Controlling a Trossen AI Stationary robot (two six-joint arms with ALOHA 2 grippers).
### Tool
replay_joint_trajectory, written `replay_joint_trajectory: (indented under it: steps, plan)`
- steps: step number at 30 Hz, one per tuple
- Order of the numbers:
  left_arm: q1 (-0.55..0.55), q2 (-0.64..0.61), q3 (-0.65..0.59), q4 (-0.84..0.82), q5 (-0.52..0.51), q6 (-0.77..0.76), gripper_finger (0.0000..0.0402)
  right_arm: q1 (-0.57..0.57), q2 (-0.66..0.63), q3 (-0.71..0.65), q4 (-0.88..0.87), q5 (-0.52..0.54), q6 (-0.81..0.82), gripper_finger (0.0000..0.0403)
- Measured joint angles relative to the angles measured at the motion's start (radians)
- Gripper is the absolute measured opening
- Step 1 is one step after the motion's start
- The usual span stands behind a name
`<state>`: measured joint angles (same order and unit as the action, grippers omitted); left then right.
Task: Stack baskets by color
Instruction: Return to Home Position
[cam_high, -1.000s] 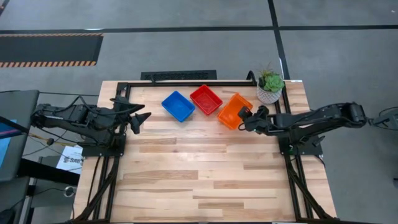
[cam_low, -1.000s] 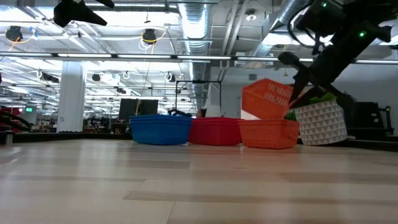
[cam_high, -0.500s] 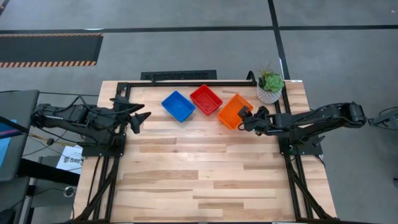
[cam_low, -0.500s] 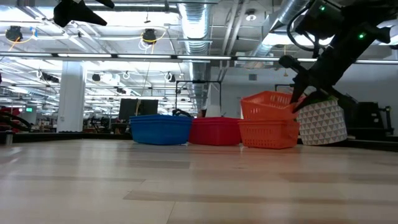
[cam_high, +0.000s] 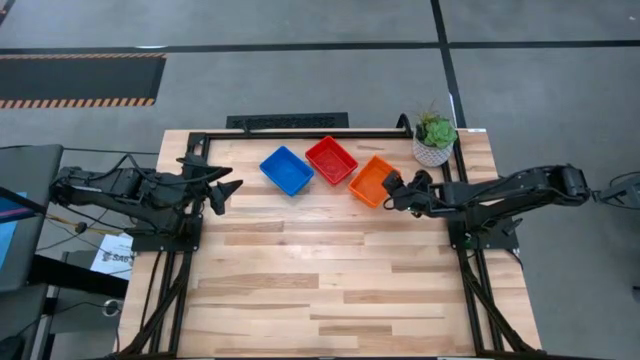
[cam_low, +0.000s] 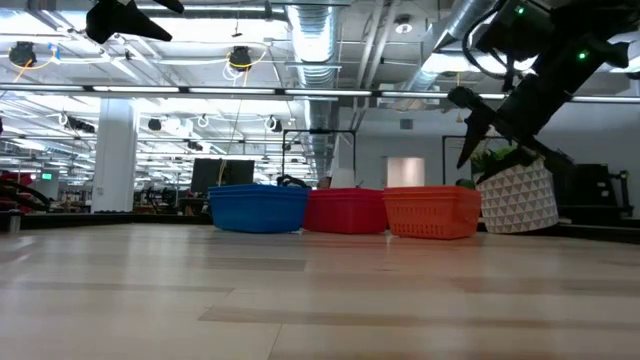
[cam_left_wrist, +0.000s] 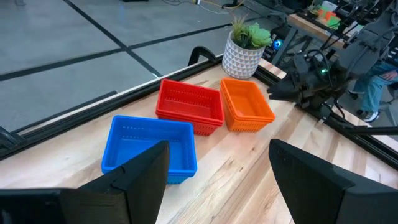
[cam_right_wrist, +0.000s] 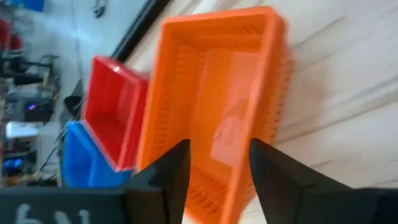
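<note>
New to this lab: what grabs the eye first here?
Three bright mesh baskets in a row at the back of the table: blue basket, red basket, orange basket. The right tool hovers open at the orange one's edge, near a potted plant; the left tool waits open at the left.

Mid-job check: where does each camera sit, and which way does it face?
High view: above the table, straight down; left gripper and right gripper show.
Low view: tabletop height, level across at blue baskets, red baskets, orange baskets side-on; right gripper hangs above.
Left wrist view: on the left arm, facing all baskets, right arm beyond; own open fingers show.
Right wrist view: on the right arm, down into the orange baskets; own open fingers show.
Shared: both wrist views see all three colours.
</note>
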<state>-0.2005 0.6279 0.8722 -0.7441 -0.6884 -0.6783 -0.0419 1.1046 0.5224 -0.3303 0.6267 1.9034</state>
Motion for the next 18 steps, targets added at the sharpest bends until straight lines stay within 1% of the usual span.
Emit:
replay_joint_trajectory:
  steps: [3, 5, 8, 11, 15, 17, 18]
  plan:
    - [0.0, 0.0, 0.0, 0.0, 0.0, 0.0, 0.0263, 0.003, -0.031, 0.0, 0.046, -0.014, -0.072, 0.0195]
    - [0.0, 0.0, 0.0, 0.003, 0.0, 0.0, 0.0263, 0.003, -0.063, 0.0, 0.105, -0.028, -0.174, 0.0198]
    - [0.0, 0.0, 0.0, 0.017, 0.0, 0.0, 0.0263, 0.003, -0.119, 0.0, 0.229, -0.068, -0.401, 0.0195]
    - [0.0, 0.0, 0.0, 0.028, 0.0, 0.0, 0.0263, 0.003, -0.173, 0.0, 0.391, -0.142, -0.655, 0.0187]
    - [0.0, 0.0, 0.0, 0.022, 0.001, 0.032, 0.0263, 0.015, -0.236, 0.002, 0.576, -0.263, -1.068, 0.0177]
    - [0.0, 0.0, 0.0, 0.019, 0.019, 0.035, 0.0263, 0.035, -0.265, 0.002, 0.633, -0.315, -1.21, 0.0174]
    - [0.0, 0.0, 0.0, 0.017, 0.034, 0.038, 0.0263, 0.047, -0.279, 0.003, 0.661, -0.336, -1.253, 0.0172]
